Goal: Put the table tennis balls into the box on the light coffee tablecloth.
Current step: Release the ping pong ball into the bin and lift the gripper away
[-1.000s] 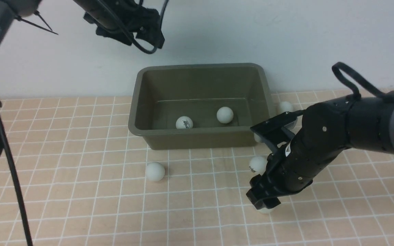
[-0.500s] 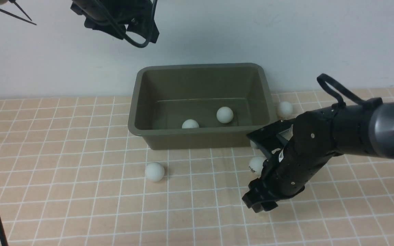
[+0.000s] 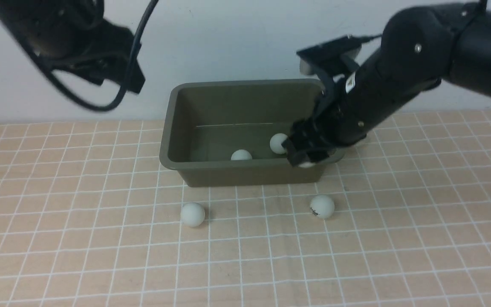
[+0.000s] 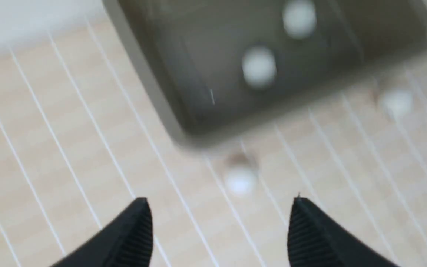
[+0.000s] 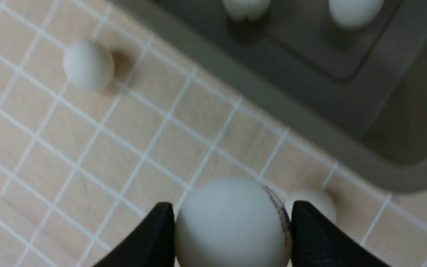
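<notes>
Your right gripper [image 5: 232,209] has a matte white ball [image 5: 232,226] pinched at the near right corner of the olive box [image 3: 245,172].
The right wrist view shows a reddish line on it (the front view barely shows the ball); your left gripper [image 4: 221,202] gapes, holding nothing.

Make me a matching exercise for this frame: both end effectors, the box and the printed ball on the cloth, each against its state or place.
1 right end effector
2 left end effector
3 box
4 printed ball

A on the cloth before the box
B open, empty
C contains two balls
D shut on a ball

Pairs: 1-D, 2-B, 3-C, 4-A
</notes>
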You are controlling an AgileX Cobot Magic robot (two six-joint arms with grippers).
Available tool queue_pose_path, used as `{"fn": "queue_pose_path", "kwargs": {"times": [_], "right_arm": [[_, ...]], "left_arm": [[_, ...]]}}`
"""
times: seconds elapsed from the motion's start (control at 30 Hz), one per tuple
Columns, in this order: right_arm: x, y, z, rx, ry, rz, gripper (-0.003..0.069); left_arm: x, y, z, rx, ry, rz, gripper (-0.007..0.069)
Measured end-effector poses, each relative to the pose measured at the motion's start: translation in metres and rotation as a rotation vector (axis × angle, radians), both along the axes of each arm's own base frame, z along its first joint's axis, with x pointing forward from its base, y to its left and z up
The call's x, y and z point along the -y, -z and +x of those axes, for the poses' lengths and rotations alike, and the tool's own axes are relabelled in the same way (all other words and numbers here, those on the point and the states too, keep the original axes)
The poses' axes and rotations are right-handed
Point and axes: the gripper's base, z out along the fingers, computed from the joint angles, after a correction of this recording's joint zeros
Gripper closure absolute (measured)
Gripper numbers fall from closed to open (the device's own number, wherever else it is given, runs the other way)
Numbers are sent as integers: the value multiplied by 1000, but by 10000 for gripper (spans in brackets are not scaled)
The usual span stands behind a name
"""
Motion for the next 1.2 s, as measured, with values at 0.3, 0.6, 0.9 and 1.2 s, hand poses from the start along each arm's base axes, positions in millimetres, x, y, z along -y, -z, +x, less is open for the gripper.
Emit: {"fn": "queue_pose_path", "kwargs": {"times": [0.3, 0.6, 0.9, 1.2], "right_arm": [[-30, 20, 68, 95, -3, -36, 298], [-35, 70, 141, 102, 89, -15, 298], [-35, 93, 159, 56, 115, 37, 298], [-31, 91, 162, 66, 126, 58, 258]], "left_arm": [[-6, 71, -61, -107, -5, -29, 242], [3, 118, -52, -13, 26, -128, 240], [14, 154, -21, 28, 122, -161, 158], [16, 195, -1, -24, 118, -137, 154]]}}
